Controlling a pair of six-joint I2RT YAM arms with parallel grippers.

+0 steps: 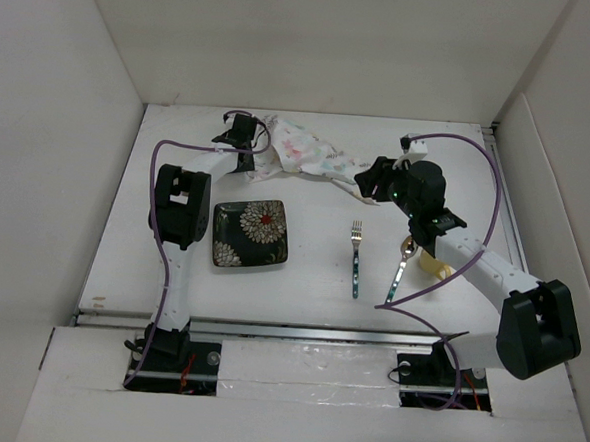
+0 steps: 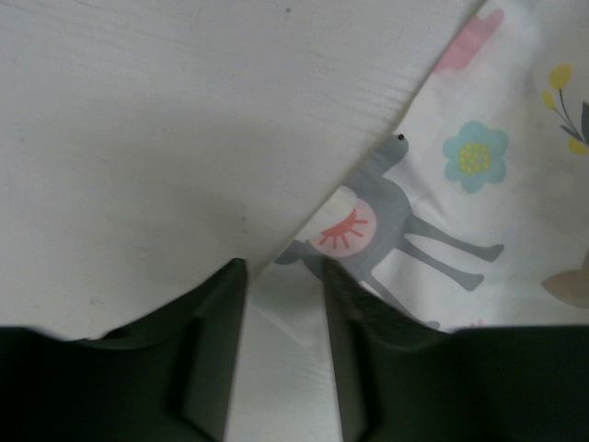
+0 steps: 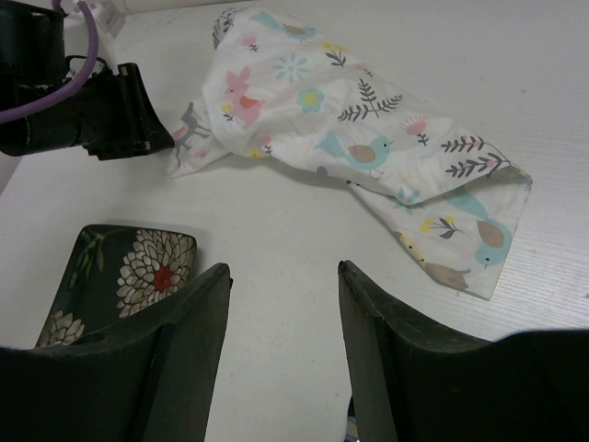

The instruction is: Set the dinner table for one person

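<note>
Left claw [image 2: 276, 272] first: jaws parted, down low, straddling the near corner of the white cloth placemat printed with birds, flowers and a grey llama [image 2: 479, 184]. A fold of it lies right in the gap, but nothing is pinched yet. Over to the right claw [image 3: 281, 276]: half open and empty, bare table between its fingers, the placemat's other end ahead of it.

So this reads as the mat-spreading step, one claw at each end. Next move, by my call: both must close on a corner, then pull apart and lay the cloth flat.

The placemat lies crumpled at the far side, its long axis on a diagonal from far left to nearer right. The plain white dinner table [image 1: 310, 302] fills the whole walled bay under everything; it seems to run longest left to right, its near edge at the arm bases.

Waiting nearer: the dark square floral plate [image 1: 251, 234] on the left, the silver fork [image 1: 356, 257] mid-table with tines pointing away, and beside it another utensil [image 1: 399, 275], partly hidden under the right arm.
</note>
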